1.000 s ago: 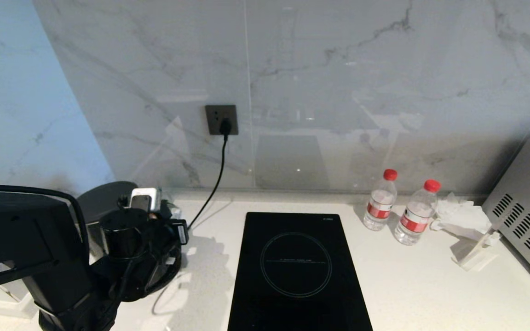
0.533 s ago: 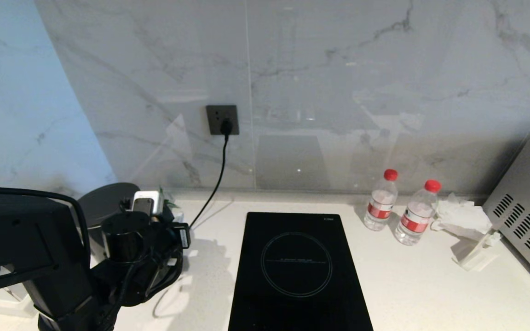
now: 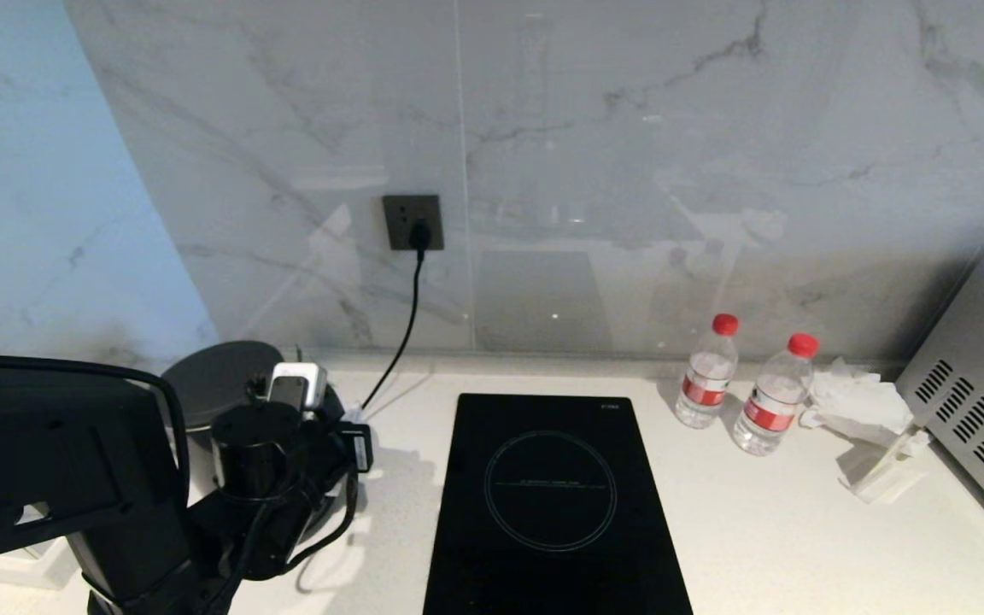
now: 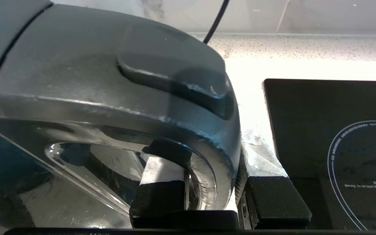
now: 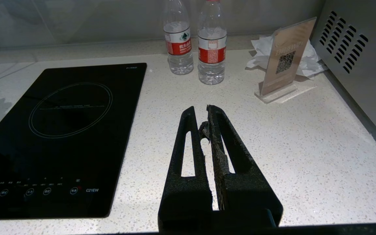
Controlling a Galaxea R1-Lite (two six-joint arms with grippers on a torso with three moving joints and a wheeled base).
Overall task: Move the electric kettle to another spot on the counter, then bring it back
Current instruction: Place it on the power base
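At counter's (image 3: 782, 530) left, left tool (image 4: 207, 182) (clamped) grips electric kettle (image 4: 109, 81).

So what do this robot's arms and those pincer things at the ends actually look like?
The left arm is bulky matte black, boxy near the shoulder, with a round drum-shaped joint and loose black cables looping beside it. A small silver-grey module sits on top near the wrist. The right end effector has two black, rough-textured tapering fingers, each with a long slot cut through it.
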